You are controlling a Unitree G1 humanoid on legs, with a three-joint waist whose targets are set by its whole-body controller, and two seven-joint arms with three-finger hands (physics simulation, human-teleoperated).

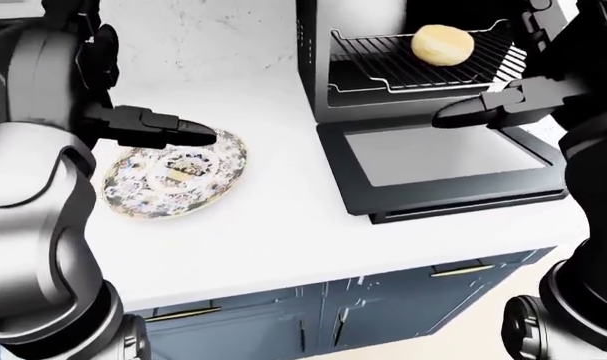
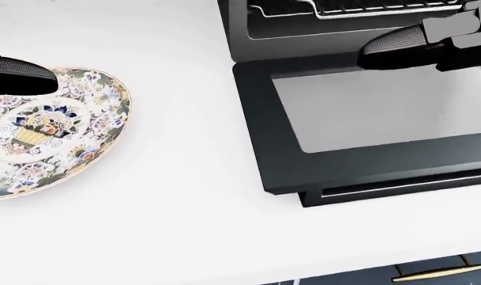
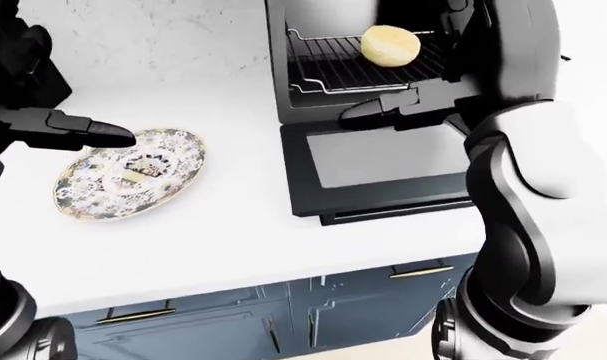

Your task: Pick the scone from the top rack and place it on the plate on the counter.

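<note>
The scone [image 1: 442, 43], round and pale gold, lies on the top rack [image 1: 403, 64] inside the open black toaster oven [image 1: 318, 52]. The patterned plate [image 1: 175, 182] sits on the white counter [image 1: 273, 225], left of the oven. My right hand [image 1: 473, 112] is open and empty, its fingers stretched left above the lowered oven door [image 1: 443, 157], below the scone. My left hand [image 1: 183, 129] is open and empty, hovering over the plate's upper left rim. In the head view the plate [image 2: 42, 130] and the right hand [image 2: 398, 43] show, but the scone does not.
The oven door [image 2: 367, 113] lies flat and reaches towards the counter's near edge. Dark blue cabinets with gold handles [image 1: 461, 270] stand under the counter. A white speckled wall [image 1: 203, 37] rises behind the plate.
</note>
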